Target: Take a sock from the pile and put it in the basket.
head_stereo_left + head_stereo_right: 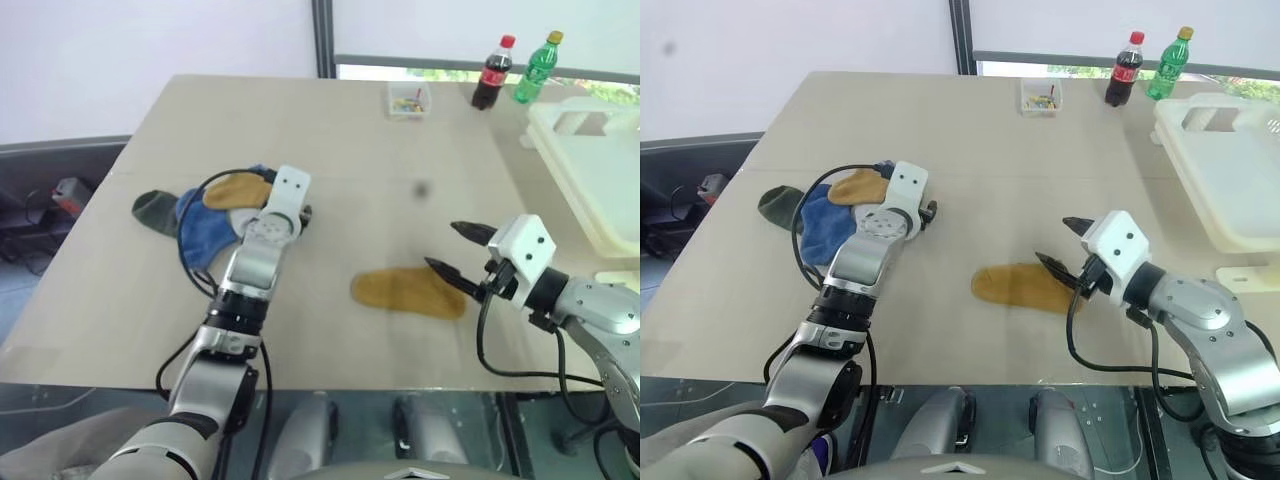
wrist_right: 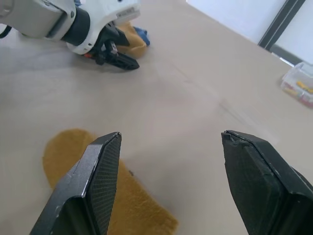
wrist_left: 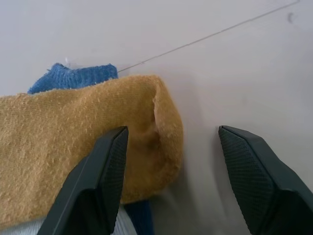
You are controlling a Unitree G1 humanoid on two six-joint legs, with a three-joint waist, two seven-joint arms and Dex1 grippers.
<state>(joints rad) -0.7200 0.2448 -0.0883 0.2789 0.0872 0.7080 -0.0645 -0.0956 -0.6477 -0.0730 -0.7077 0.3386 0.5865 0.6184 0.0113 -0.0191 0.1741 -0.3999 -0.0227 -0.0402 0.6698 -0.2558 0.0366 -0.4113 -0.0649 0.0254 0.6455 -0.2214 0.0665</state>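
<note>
At left claw (image 3: pixel 168 161): fingers spread wide, nothing gripped, tips down at the near edge of the pile (image 1: pixel 205 215). One finger (image 3: pixel 98 186) overlaps a mustard sock (image 3: pixel 73 147) on top; the other is over bare counter (image 1: pixel 400 150). Blue sock (image 1: pixel 205 232) sits under the mustard one, dark green sock (image 1: pixel 155 210) on the pile's far side from the claw.

Right claw (image 1: pixel 458 250): also wide open, empty, hovering above the counter, pointing toward the left arm. A second mustard sock (image 1: pixel 408 292) lies flat just under and beside its lower finger, well apart from the pile; can't tell if they touch.

Basket (image 1: pixel 600 180) is behind the right claw at the counter's right edge. Beyond it: two bottles (image 1: pixel 510 72) and a small clear box (image 1: pixel 409 99) at the far edge.
</note>
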